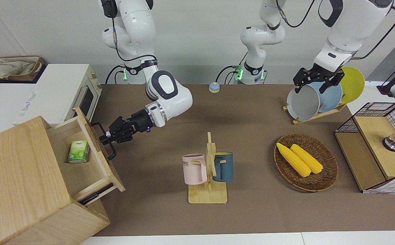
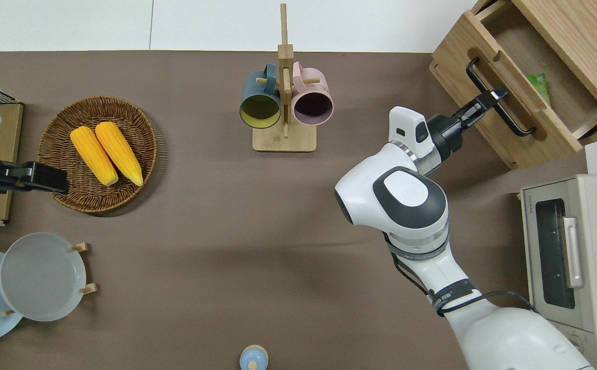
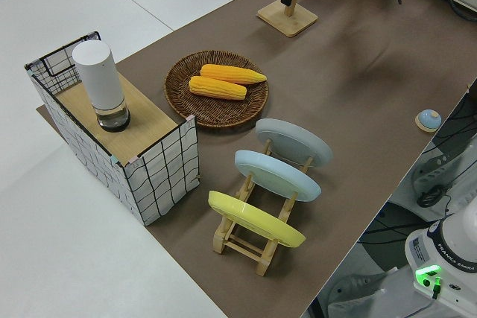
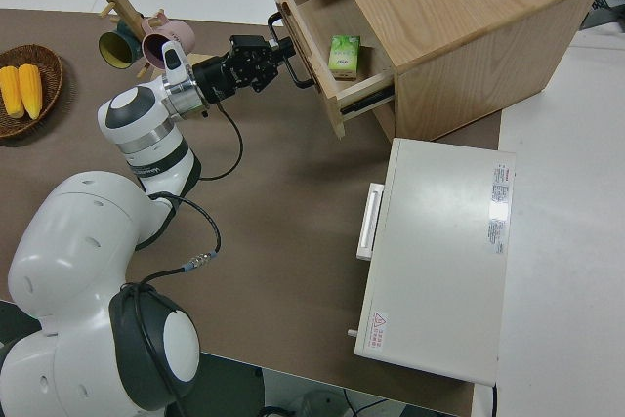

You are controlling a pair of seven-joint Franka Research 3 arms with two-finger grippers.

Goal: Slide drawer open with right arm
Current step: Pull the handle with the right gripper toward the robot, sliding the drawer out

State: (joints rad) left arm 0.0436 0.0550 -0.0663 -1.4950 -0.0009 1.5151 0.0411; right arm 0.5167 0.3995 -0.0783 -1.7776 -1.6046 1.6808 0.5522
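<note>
The drawer [image 1: 81, 160] stands pulled well out of the wooden cabinet [image 1: 17, 183], far enough that its inside is open to view, with a small green carton [image 1: 78, 151] lying on its floor. So the main pull is under way, though how much of it is done I cannot tell. The right gripper [image 1: 106, 136] is at the black loop handle [image 1: 104, 139] on the drawer front, its 2 fingers pressed onto the bar near the middle, the arm stretched out almost level from the table's middle toward it. The drawer front sits right at the fingertips, with the carton past them, deeper in the drawer.

What seems left, at a guess: perhaps some more travel if the drawer is meant to come to its stop, then letting go of the handle and drawing clear. A slide rail [image 1: 95, 194] shows along the drawer's side, so some travel may remain, though I cannot tell how much.

The left arm is parked, and its fingers are wide open.
</note>
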